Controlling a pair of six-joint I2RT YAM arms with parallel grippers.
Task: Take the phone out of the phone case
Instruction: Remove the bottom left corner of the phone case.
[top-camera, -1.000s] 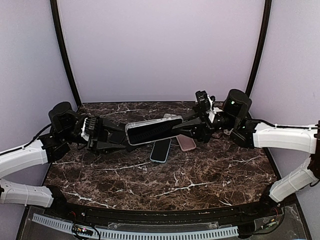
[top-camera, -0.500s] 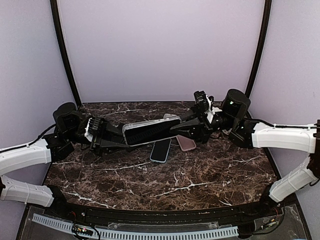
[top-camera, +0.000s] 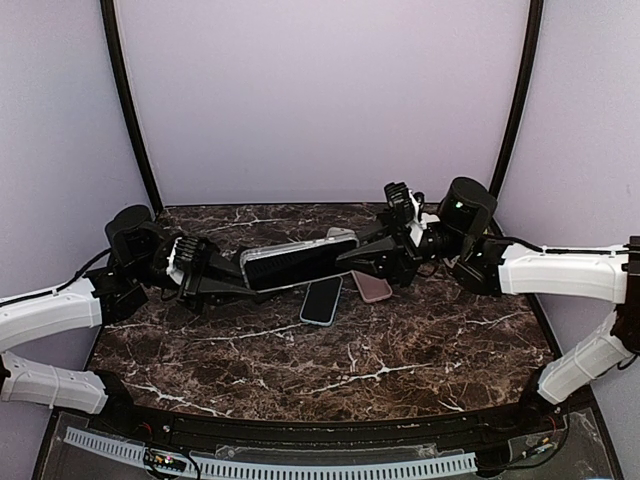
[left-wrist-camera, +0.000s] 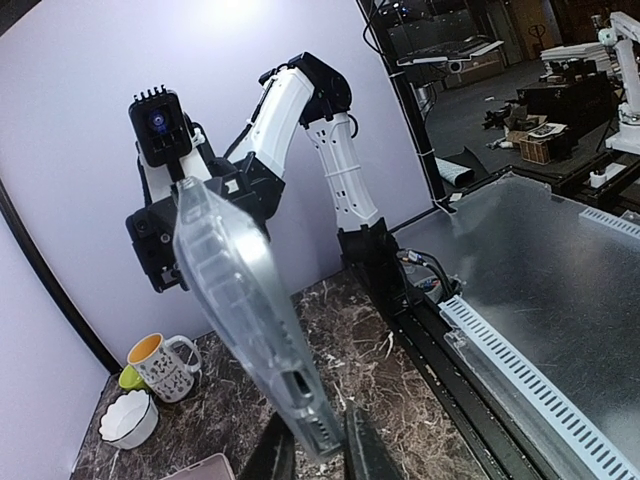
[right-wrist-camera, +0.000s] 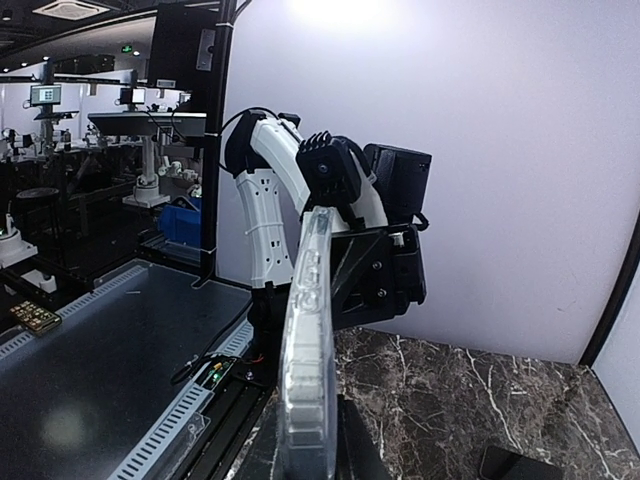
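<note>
Overhead, you see both arms stretched nearly level high over the worktop (top-camera: 400, 360), wrists turned inward so that they face one another from opposite sides.

The left gripper (top-camera: 238, 279) is closed on the left end of the phone case (top-camera: 262, 270). In the left wrist view its fingers (left-wrist-camera: 366, 452) press either side of the clear shell, seen edge-on. The right gripper (top-camera: 353, 257) is clamped on the opposite end.

One phone (top-camera: 300, 262), dark-screened, sits in the case. The case spans the gap between the two grippers, held above the worktop and tilted slightly up toward the right.

Two loose items lie flat beneath it: a dark blue handset (top-camera: 321, 300) and a pinkish handset (top-camera: 372, 287). The grey object (top-camera: 343, 233) behind the case is too hidden to identify.

Beyond the right arm, the left wrist view shows one mug (left-wrist-camera: 162, 366), one white bowl and a green cup or bowl.
</note>
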